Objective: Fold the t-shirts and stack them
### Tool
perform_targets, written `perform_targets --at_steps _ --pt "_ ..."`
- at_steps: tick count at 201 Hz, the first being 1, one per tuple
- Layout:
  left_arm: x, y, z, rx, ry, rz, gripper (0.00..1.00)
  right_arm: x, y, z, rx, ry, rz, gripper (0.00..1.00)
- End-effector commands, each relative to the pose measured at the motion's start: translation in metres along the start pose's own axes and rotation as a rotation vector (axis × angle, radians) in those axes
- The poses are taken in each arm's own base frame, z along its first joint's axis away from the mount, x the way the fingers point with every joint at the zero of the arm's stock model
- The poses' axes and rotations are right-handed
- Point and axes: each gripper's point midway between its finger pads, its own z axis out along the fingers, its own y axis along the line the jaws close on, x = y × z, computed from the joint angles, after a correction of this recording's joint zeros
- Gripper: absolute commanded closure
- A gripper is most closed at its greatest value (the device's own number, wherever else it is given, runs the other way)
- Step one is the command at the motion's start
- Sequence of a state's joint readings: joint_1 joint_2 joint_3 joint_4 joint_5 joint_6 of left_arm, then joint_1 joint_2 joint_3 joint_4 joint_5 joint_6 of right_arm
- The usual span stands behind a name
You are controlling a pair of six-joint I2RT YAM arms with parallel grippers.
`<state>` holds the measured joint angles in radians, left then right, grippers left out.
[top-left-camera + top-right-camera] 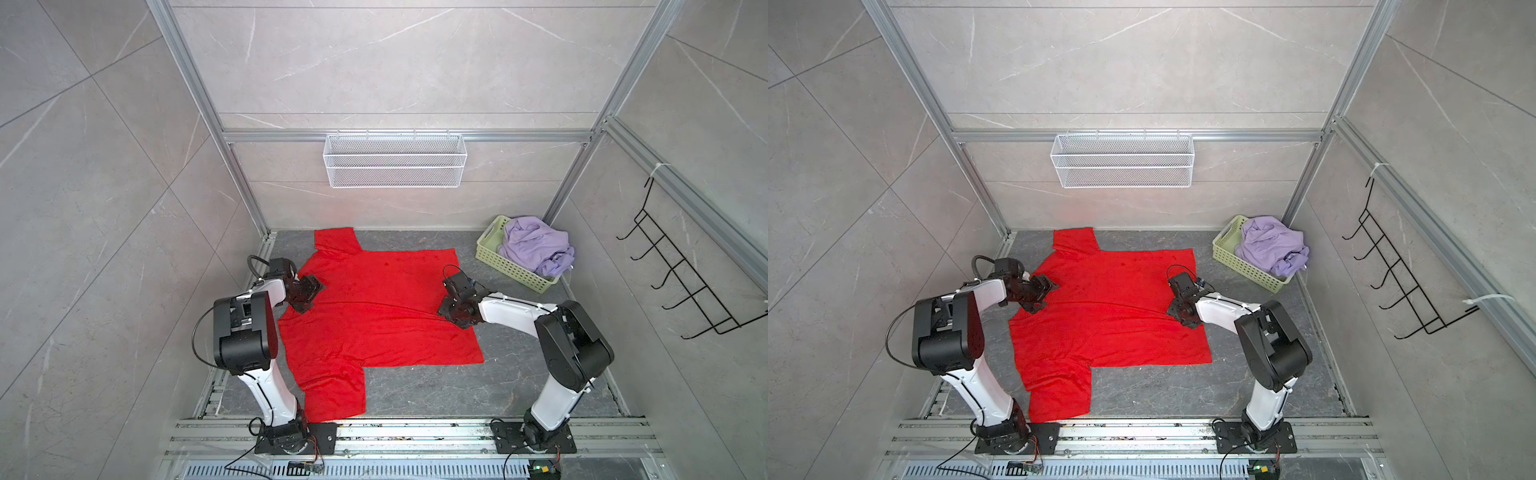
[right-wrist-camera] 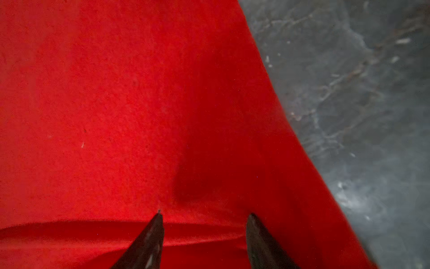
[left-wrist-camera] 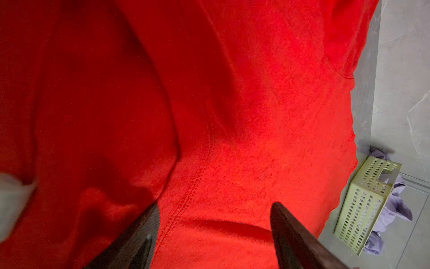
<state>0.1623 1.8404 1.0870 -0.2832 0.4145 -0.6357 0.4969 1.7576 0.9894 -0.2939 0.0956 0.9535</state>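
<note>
Nearest me, the red t-shirt lies spread flat on the gray table. One sleeve points back toward the left arm's base, and the hem runs along the right-hand side.

The left gripper sits low over the shoulder end of the shirt. In the left wrist view its jaws are spread wide, straddling a stitched seam, with only flat cloth between them and nothing pinched.

The right gripper is down at the hem edge, its jaws parted more narrowly. A low ridge of red cloth crosses the gap between them, but they are not closed on it. The tips look to be at the fabric, though the right wrist view is too soft for me to say whether they press into it.

In both top views a long crease runs across the shirt from one gripper to the other.

Farther back, the second sleeve reaches the rear edge of the table. In the far right corner, well apart from the red shirt, the lilac t-shirt is heaped in a green basket and spills over its rim.
</note>
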Motion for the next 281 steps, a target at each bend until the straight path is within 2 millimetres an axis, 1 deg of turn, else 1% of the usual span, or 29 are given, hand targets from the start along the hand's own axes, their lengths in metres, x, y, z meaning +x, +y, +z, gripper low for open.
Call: perform_targets --at_steps 1,10,25,34,47,64,80,97,113,125,137,151,166,176,187,204,222,238,253,257,259,262,277,281 --pt "0.056 0.077 0.003 -0.236 0.156 -0.121 0.21 0.038 -0.067 0.002 0.239 0.098 0.017 0.41" --pt "0.060 0.083 0.001 -0.243 0.162 -0.132 0.22 0.041 -0.071 -0.001 0.253 0.098 0.018 0.41" --pt "0.064 0.089 -0.001 -0.254 0.176 -0.143 0.21 0.046 -0.073 -0.003 0.255 0.101 0.004 0.41" --pt "0.066 0.092 -0.003 -0.259 0.184 -0.147 0.21 0.049 -0.073 -0.006 0.264 0.100 0.028 0.41" --pt "0.066 0.093 -0.007 -0.255 0.181 -0.146 0.21 0.053 -0.073 -0.010 0.273 0.097 0.028 0.41" --pt "0.062 0.086 -0.012 -0.237 0.176 -0.129 0.21 0.058 -0.069 -0.016 0.283 0.091 0.038 0.41" --pt "0.050 0.066 -0.018 -0.176 0.156 -0.094 0.21 0.057 -0.059 -0.021 0.271 0.074 0.044 0.41" --pt "0.029 0.034 -0.031 -0.084 0.116 -0.042 0.21 0.046 -0.039 -0.028 0.239 0.039 0.035 0.41" --pt "0.006 0.003 -0.048 -0.020 0.069 0.024 0.21 0.027 -0.015 -0.039 0.213 -0.022 0.011 0.41" --pt "-0.011 -0.018 -0.060 0.019 0.034 0.076 0.21 0.007 0.003 -0.046 0.185 -0.080 -0.005 0.41" --pt "-0.028 -0.033 -0.066 0.041 -0.004 0.109 0.21 -0.012 0.023 -0.052 0.160 -0.142 -0.025 0.40" --pt "-0.047 -0.046 -0.067 0.057 -0.036 0.132 0.22 -0.037 0.044 -0.058 0.144 -0.215 -0.048 0.38" --pt "-0.066 -0.058 -0.061 0.086 -0.050 0.147 0.22 -0.062 0.063 -0.058 0.130 -0.264 -0.076 0.36" --pt "-0.080 -0.063 -0.053 0.090 -0.072 0.156 0.22 -0.078 0.072 -0.053 0.120 -0.284 -0.077 0.33" --pt "-0.094 -0.070 -0.045 0.102 -0.085 0.170 0.22 -0.095 0.081 -0.046 0.092 -0.293 -0.062 0.33" --pt "-0.114 -0.080 -0.029 0.112 -0.091 0.201 0.23 -0.121 0.091 -0.032 0.027 -0.298 -0.035 0.33" --pt "-0.132 -0.091 -0.016 0.106 -0.109 0.221 0.23 -0.143 0.096 -0.019 -0.022 -0.283 -0.008 0.33" --pt "-0.147 -0.103 -0.004 0.103 -0.136 0.240 0.23 -0.159 0.098 -0.010 -0.025 -0.290 -0.028 0.32" --pt "-0.159 -0.112 0.009 0.095 -0.154 0.249 0.23 -0.169 0.098 0.000 -0.030 -0.280 -0.032 0.31" --pt "-0.162 -0.119 0.006 0.105 -0.167 0.256 0.23 -0.170 0.098 0.002 -0.031 -0.279 -0.031 0.31" --pt "-0.163 -0.114 0.017 0.097 -0.153 0.247 0.23 -0.172 0.098 0.003 -0.033 -0.278 -0.029 0.31" --pt "-0.163 -0.113 0.023 0.095 -0.147 0.244 0.23 -0.173 0.097 0.005 -0.033 -0.276 -0.030 0.31" --pt "-0.170 -0.117 0.040 0.102 -0.147 0.232 0.23 -0.181 0.097 0.013 -0.041 -0.272 -0.026 0.31" --pt "-0.171 -0.116 0.045 0.096 -0.145 0.227 0.24 -0.183 0.095 0.014 -0.041 -0.271 -0.021 0.31"
